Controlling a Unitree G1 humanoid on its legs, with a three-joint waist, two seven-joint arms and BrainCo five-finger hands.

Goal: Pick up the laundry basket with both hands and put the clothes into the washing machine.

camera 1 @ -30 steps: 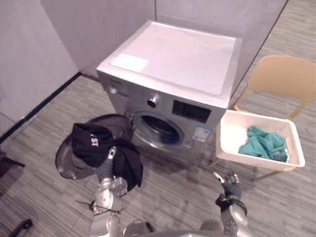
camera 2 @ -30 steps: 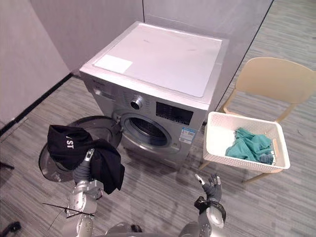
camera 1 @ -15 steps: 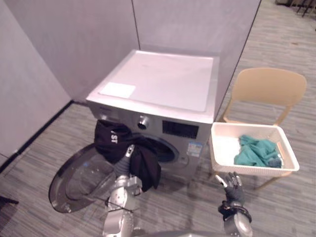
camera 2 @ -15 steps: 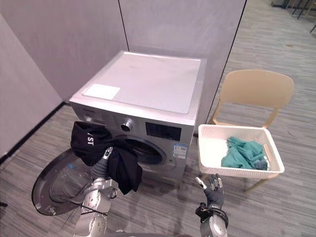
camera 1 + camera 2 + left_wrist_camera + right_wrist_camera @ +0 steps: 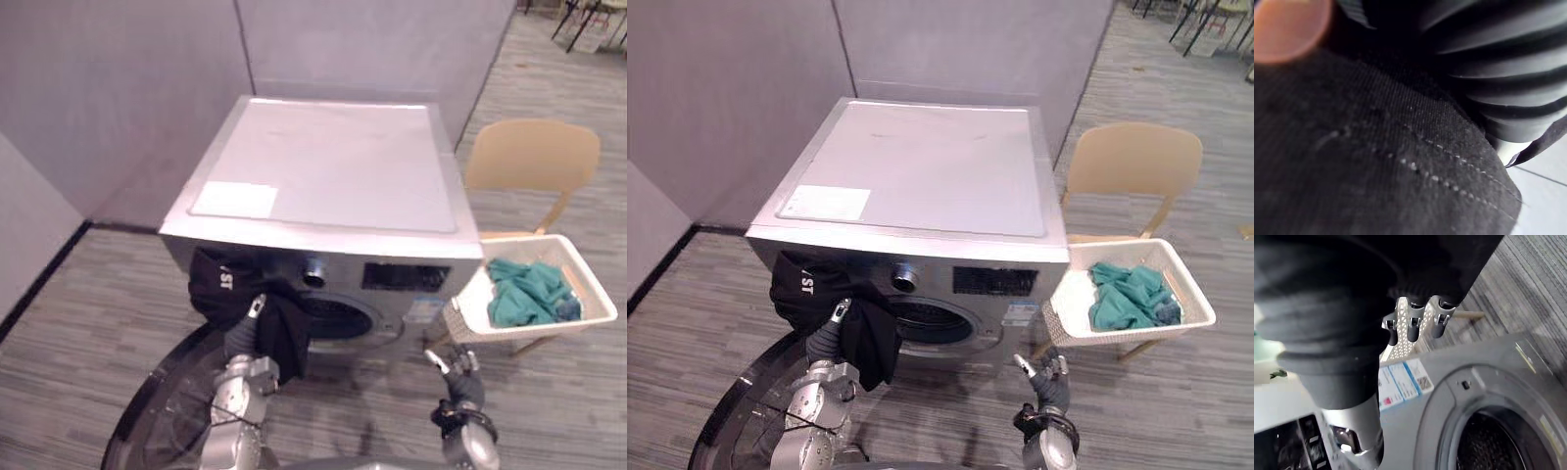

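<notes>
A black garment [image 5: 247, 305] hangs over the left hand [image 5: 242, 343] just in front of the washing machine [image 5: 323, 186], beside its open drum mouth; that hand grips the cloth; the right hand [image 5: 458, 380] hovers low by the machine's front right corner, fingers [image 5: 1413, 328] loose and empty; the white laundry basket [image 5: 1117, 336], holding teal clothes [image 5: 529, 292], sits on a chair [image 5: 534, 157] to the machine's right.

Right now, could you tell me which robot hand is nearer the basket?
Right. The right robot hand is near the basket's left corner; the left robot hand, under black cloth, is at the washer.
</notes>
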